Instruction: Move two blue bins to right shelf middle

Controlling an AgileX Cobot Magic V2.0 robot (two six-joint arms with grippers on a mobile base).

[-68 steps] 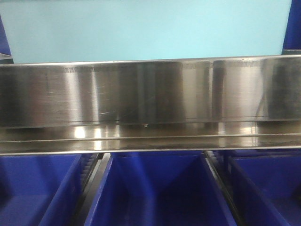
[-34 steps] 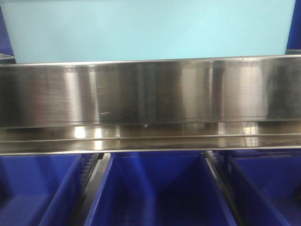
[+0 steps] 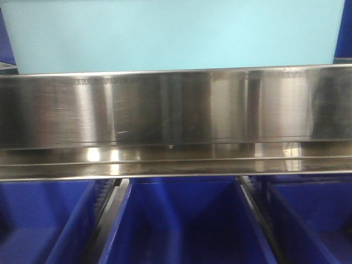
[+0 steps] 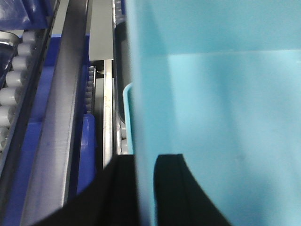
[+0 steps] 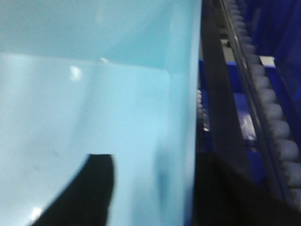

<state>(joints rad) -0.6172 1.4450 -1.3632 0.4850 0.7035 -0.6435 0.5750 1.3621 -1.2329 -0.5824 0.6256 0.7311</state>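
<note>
A pale cyan blue bin (image 3: 176, 33) fills the top of the front view, behind the steel shelf rail (image 3: 176, 110). In the left wrist view my left gripper (image 4: 146, 188) is shut on the bin's (image 4: 225, 117) left wall, with one dark finger inside and one outside. A second pale cyan rim (image 4: 127, 117) pokes out beside that wall; I cannot tell whether it belongs to another bin. My right gripper (image 5: 153, 188) straddles the bin's (image 5: 84, 103) right wall. It is open, with a wide gap between the inner finger (image 5: 89, 193) and the wall.
Three dark blue bins (image 3: 181, 225) (image 3: 44, 220) (image 3: 319, 220) sit in a row under the steel rail. Roller tracks run along both sides (image 4: 14, 80) (image 5: 277, 132), with more dark blue bins beside them.
The pale cyan bin has shifted slightly to the right in the front view. The rail and the dark blue bins stay where they were.
</note>
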